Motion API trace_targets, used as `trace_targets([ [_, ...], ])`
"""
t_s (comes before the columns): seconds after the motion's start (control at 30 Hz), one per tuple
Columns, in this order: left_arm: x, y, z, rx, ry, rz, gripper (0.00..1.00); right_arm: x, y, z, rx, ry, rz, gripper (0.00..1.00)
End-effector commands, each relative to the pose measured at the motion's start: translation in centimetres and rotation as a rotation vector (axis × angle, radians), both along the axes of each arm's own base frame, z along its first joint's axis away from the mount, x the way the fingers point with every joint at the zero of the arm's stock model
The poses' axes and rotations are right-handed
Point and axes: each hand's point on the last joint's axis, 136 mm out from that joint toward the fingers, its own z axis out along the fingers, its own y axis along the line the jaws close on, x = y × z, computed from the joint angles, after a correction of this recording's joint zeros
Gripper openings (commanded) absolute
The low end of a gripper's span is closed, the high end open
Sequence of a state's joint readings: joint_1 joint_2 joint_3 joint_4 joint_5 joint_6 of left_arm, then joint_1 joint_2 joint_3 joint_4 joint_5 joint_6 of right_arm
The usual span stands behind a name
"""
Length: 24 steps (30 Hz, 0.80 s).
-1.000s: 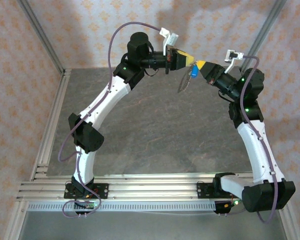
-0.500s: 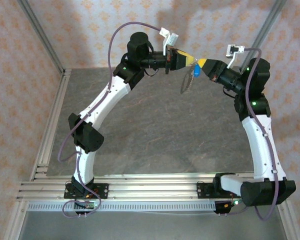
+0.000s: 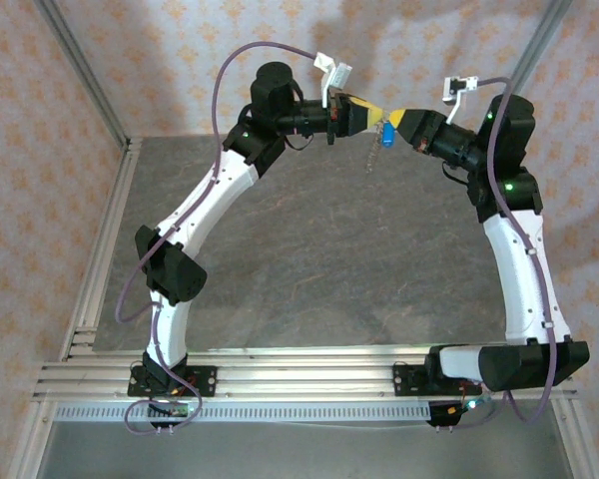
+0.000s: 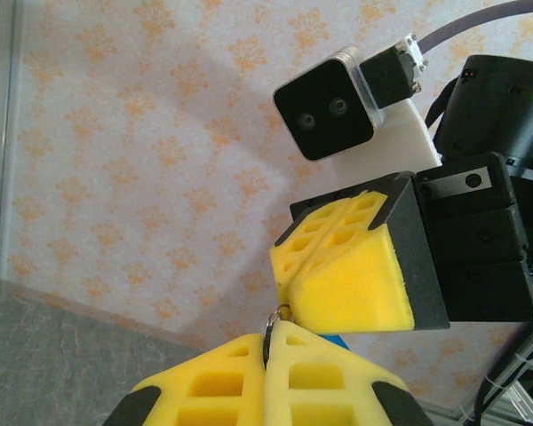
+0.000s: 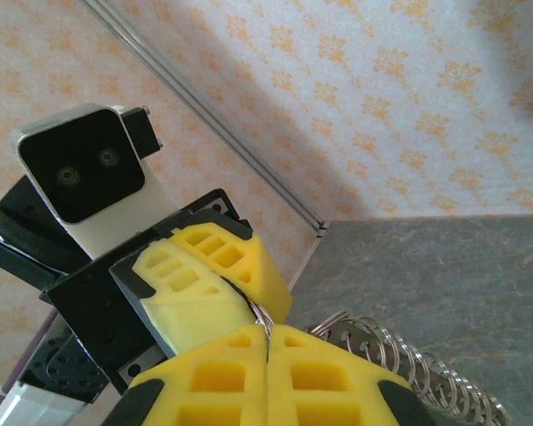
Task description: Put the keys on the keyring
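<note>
Both grippers met tip to tip, high over the far part of the surface [image 3: 309,259], a little right of centre. Your left gripper [image 3: 376,112] pointed right; your right gripper [image 3: 398,124] pointed left. Both sets of jaws were pressed fully together.

From the left wrist, a thin wire loop of the keyring [image 4: 274,321] stuck out of the seam of the left jaws, so the left arm was gripping it. From the right wrist, that same wire sat exactly where the right jaws' seam met the left gripper's tip. You could not tell whether the right jaws pinched the wire itself or the key.

The key [image 3: 388,137] hung just below the meeting point, on the right gripper's side. Its blue head was plain, its blade too small to make out, and its long axis ran roughly up and down. The keyring's coiled chain [image 5: 409,364] dangled beneath, drifting left under the left tip.

The wire lay dead ahead of both jaws and neither arm was nearer. My guess: the next move is the left gripper opening to let go, not a reach.
</note>
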<state>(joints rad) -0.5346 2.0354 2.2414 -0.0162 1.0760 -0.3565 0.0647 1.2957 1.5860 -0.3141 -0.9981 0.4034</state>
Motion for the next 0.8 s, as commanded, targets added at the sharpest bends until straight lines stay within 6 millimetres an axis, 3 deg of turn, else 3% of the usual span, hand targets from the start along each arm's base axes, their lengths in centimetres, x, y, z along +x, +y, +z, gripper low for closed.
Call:
trace_targets([
  [0.0, -0.9, 0.4, 2.1, -0.020, -0.040, 0.035, 0.07, -0.8, 0.4, 0.5, -0.036, -0.013, 0.043, 0.00],
  [0.13, 0.3, 1.6, 2.6, -0.052, -0.024, 0.104, 0.28, 0.2, 0.1, -1.3, -0.072, 0.058, 0.029, 0.00],
  [0.23, 0.9, 2.8, 3.0, -0.076, -0.014, 0.146, 0.35, 1.0, 0.1, -3.0, -0.082, 0.118, 0.026, 0.00],
  [0.33, 1.9, 3.9, 2.5, -0.083, 0.004, 0.194, 0.38, 1.9, 0.0, -4.8, -0.091, 0.175, 0.023, 0.00],
  [0.37, 1.1, 4.7, 3.8, -0.099, -0.014, 0.208, 0.39, 2.1, 0.0, -5.3, -0.095, 0.193, 0.021, 0.00],
  [0.4, 1.2, 5.2, 3.8, -0.100, -0.011, 0.222, 0.39, 2.4, -0.1, -5.9, -0.096, 0.212, 0.019, 0.00],
  [0.6, 1.8, 7.9, 2.7, -0.097, 0.021, 0.324, 0.40, 4.0, -0.3, -9.8, -0.114, 0.347, 0.002, 0.00],
  [0.77, 1.5, 9.7, 1.8, -0.089, 0.041, 0.366, 0.41, 4.9, -1.4, -14.2, -0.245, 0.468, -0.074, 0.00],
])
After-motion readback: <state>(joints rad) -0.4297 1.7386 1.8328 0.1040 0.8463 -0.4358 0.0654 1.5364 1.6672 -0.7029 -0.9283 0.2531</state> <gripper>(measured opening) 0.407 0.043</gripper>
